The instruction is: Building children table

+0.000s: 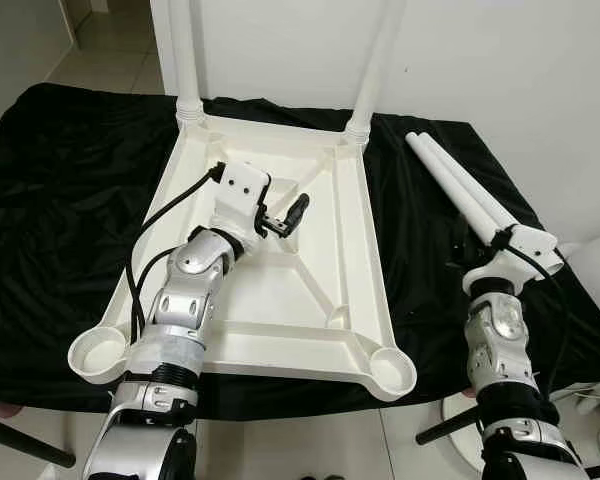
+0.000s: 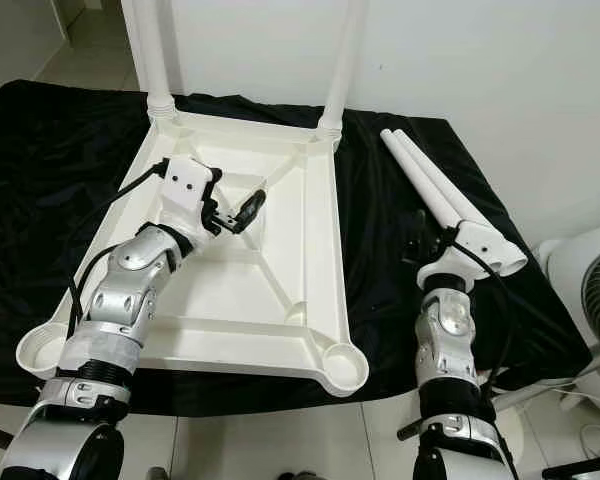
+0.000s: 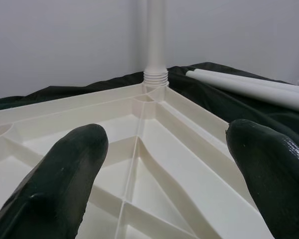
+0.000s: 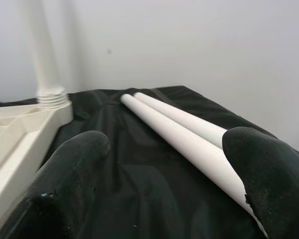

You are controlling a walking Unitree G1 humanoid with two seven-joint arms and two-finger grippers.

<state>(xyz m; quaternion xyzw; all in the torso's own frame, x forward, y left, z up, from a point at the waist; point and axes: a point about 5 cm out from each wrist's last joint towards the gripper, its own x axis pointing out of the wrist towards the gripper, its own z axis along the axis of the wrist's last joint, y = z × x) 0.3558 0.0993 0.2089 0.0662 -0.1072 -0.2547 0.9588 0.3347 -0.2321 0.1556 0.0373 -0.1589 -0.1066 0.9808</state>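
**On the black cloth: tabletop upside down, two legs fitted**

On a black cloth point(image 1: 70, 170) over the work surface we see the white tabletop point(image 1: 330, 300) lying inverted against a white wall point(image 1: 500, 60). Two legs point(image 1: 185, 55) stand screwed into its far corners; two loose legs point(image 1: 460, 185) lie side by side to the right. Our left gripper point(image 1: 285, 215) hovers over the ribbed underside, fingers spread, empty. Our right gripper point(image 4: 164, 174) sits beside the loose legs, jaws wide. A fan point(image 2: 595, 300) stands at right on pale floor tiles.

Two silver, segmented arms. White wrist housings with dark screw holes; looped black cables. Each end effector: left end effector point(image 1: 285, 216), right end effector point(image 2: 420, 240), glossy black fingers point(image 3: 65, 174).
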